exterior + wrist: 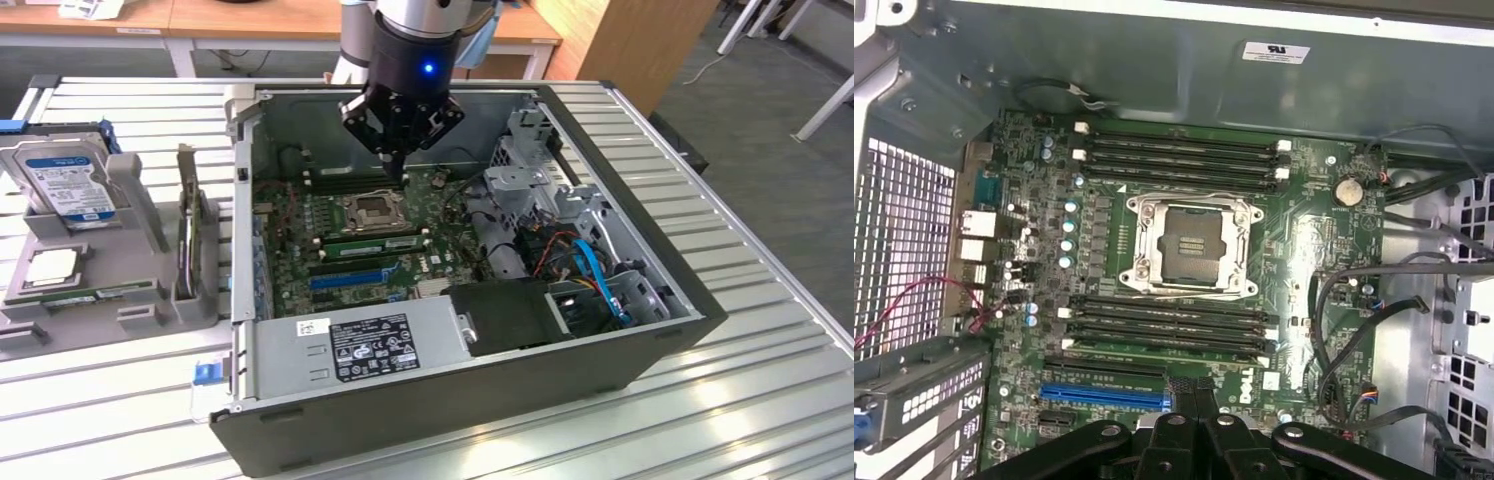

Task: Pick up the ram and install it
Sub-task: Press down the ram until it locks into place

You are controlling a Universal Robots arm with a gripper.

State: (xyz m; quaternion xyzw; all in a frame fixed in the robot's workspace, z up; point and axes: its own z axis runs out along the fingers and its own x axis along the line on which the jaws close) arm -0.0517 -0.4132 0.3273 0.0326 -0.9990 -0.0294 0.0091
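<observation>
On the grey fixture [134,320] at the exterior view's left, the ram [100,294] is lying flat, its long axis running across the view, beside the processor chip [51,266]. Farther back and rightward, well apart, the gripper [396,165] is hanging pinched shut, seemingly empty, over the motherboard [287,215] sitting inside the open computer case [400,420].
</observation>
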